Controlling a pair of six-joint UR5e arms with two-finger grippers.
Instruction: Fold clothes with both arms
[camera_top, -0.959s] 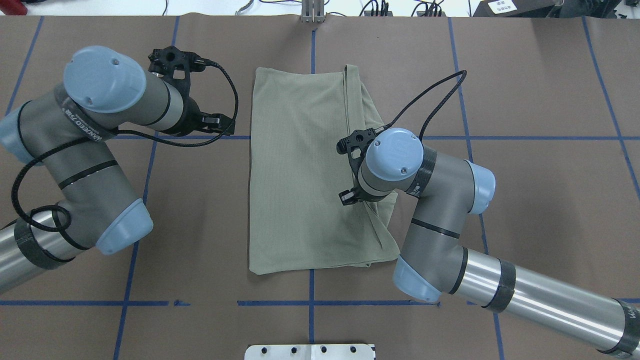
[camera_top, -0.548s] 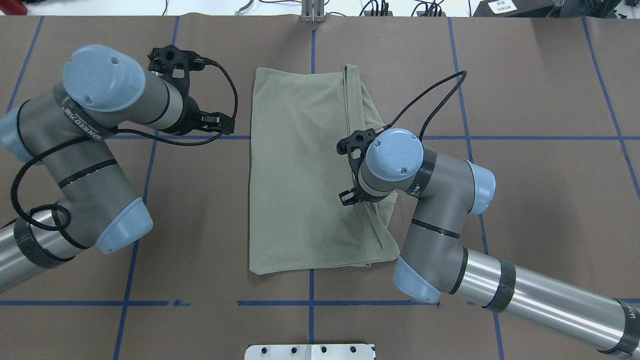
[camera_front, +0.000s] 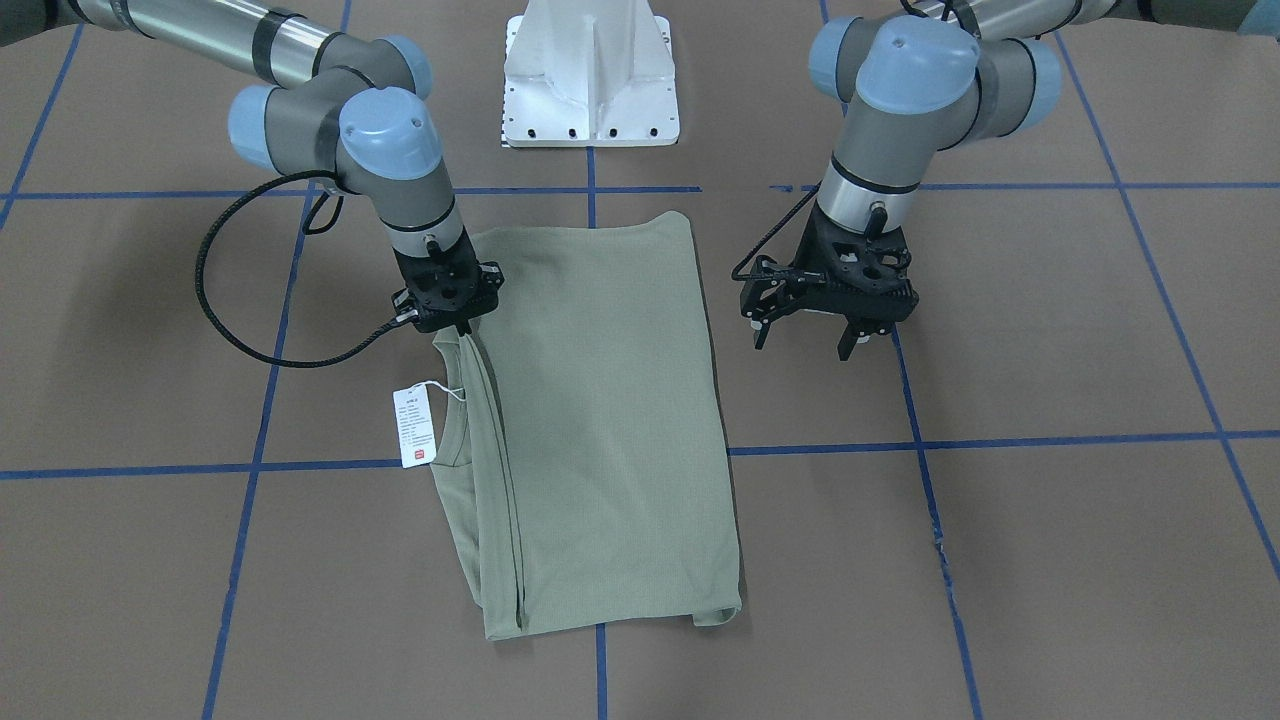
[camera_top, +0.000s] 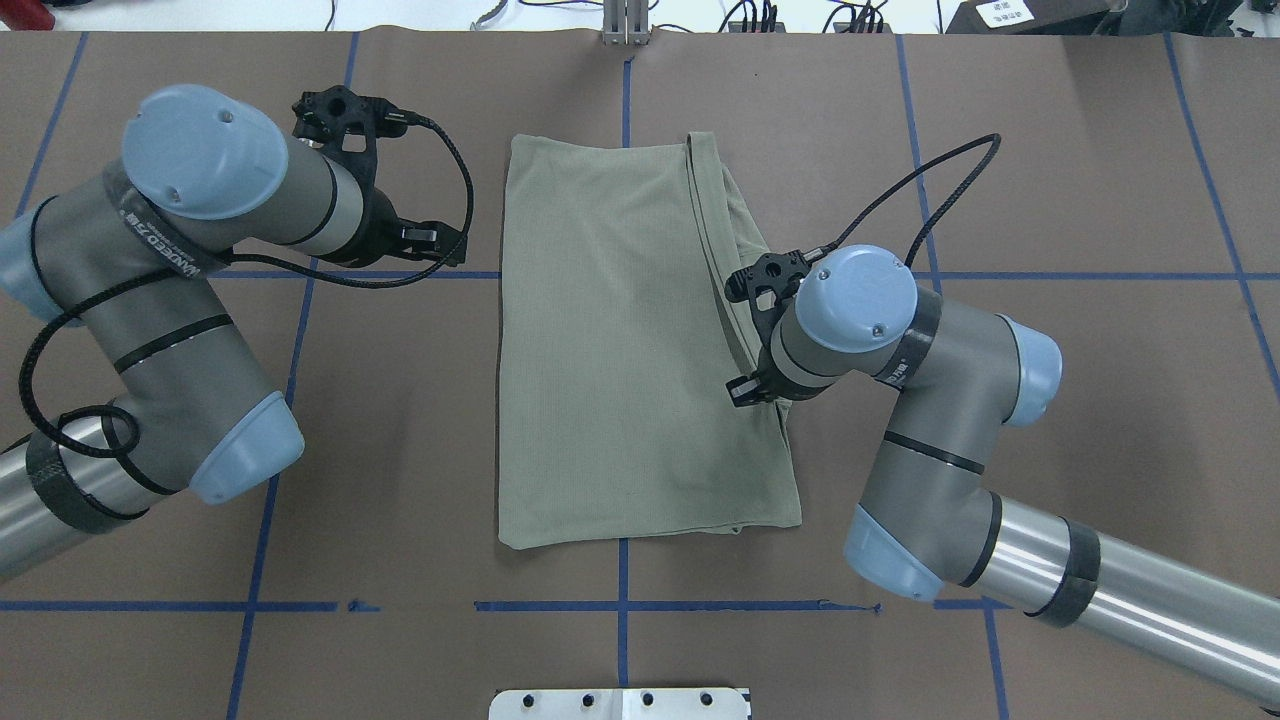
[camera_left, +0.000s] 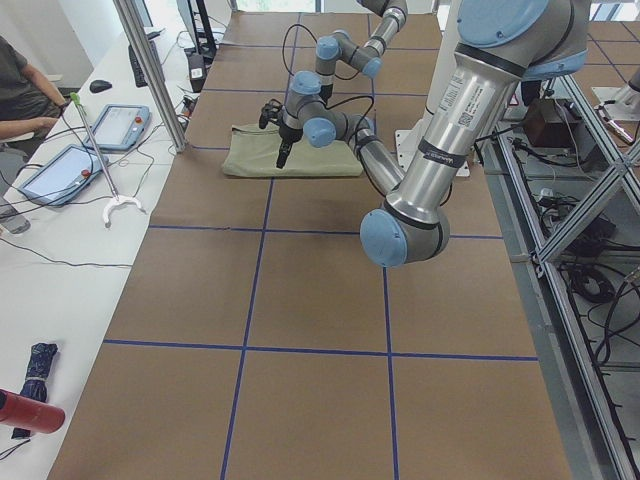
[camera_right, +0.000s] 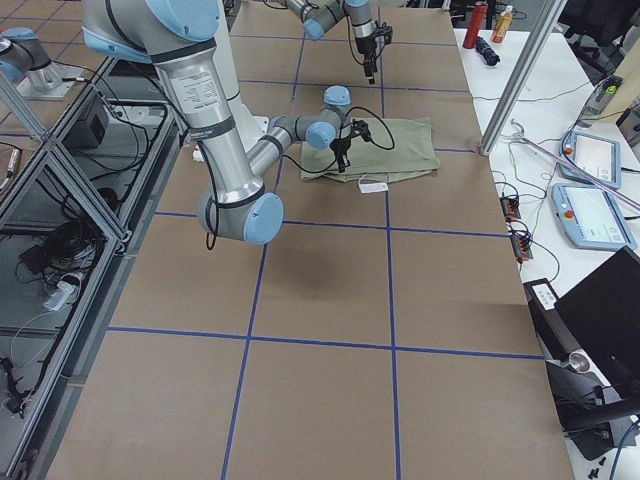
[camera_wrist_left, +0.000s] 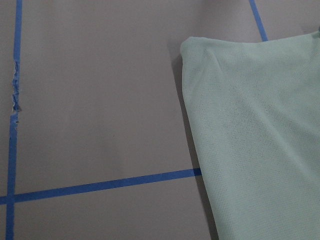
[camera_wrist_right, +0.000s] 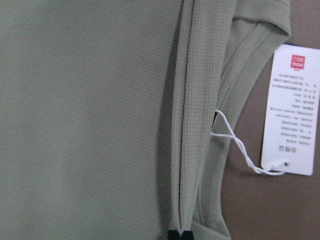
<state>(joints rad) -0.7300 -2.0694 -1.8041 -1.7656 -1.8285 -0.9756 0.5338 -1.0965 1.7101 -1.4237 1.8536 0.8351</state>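
One shirt (camera_top: 610, 340): folded lengthwise, flat on the table (camera_top: 1050, 150) — one hang tag (camera_front: 416, 427) beside it.
Two grippers: left gripper (camera_front: 800, 345) wide, clear of cloth; right gripper (camera_front: 452, 328) narrow, nipping the folded edge.
Change: right gripper shifted outward.

The left gripper (camera_front: 802, 345) points down, spread wide. The right gripper (camera_front: 455, 328) points down too, pinching the shirt (camera_front: 600, 420).
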